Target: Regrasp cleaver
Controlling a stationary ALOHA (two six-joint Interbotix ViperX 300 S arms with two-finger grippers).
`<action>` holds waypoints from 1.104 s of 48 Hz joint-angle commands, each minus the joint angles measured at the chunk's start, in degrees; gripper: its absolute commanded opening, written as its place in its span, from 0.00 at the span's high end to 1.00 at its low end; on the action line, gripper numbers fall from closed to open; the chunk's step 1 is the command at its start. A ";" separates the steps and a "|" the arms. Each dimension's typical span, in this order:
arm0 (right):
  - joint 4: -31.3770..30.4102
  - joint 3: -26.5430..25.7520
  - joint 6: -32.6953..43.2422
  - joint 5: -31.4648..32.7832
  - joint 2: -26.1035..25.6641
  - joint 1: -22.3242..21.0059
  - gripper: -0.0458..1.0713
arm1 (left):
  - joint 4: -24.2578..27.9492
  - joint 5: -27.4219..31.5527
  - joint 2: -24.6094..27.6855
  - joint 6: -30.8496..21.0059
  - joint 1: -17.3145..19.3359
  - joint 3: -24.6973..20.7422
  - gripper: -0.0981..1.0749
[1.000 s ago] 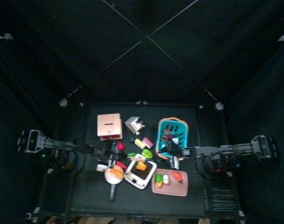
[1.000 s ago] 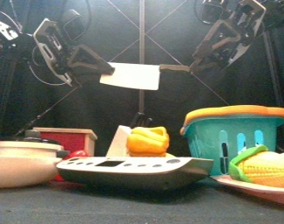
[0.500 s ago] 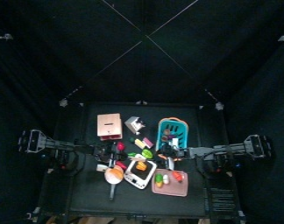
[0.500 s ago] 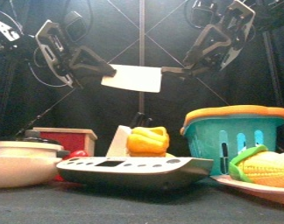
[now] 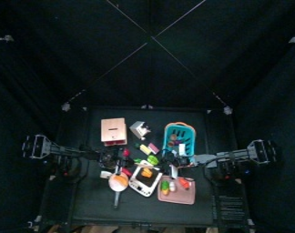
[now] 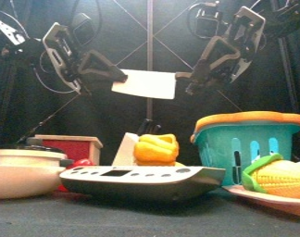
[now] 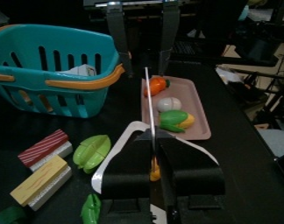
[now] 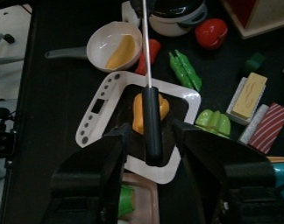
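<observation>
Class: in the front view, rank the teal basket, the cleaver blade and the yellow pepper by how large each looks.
1. Basket
2. Cleaver blade
3. Pepper
The cleaver hangs farther back, so its true size versus the pepper is unsure.

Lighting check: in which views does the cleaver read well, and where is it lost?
Front view: the pale cleaver stands out brightly against the dark curtains. Top view: I cannot pick it out among the lit clutter. Both wrist views: blade edge-on, a thin bright line.

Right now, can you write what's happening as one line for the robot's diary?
cleaver: held up above table | left pincer: gripping blade end | right pincer: open around handle | step: handover
</observation>
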 commanded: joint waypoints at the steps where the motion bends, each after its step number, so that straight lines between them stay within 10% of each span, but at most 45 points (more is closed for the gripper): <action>1: 0.09 -1.67 0.00 -0.44 -0.62 0.09 0.31 | -0.09 -0.62 -0.18 0.09 -0.09 -1.32 0.59; 19: 1.85 -1.76 0.09 -0.09 -0.44 0.35 0.54 | 0.26 -0.62 2.02 0.18 -0.09 -1.32 0.59; 53: 4.83 -2.72 0.00 2.81 2.99 3.52 0.56 | 1.76 -0.70 4.31 9.32 -0.79 -0.79 0.59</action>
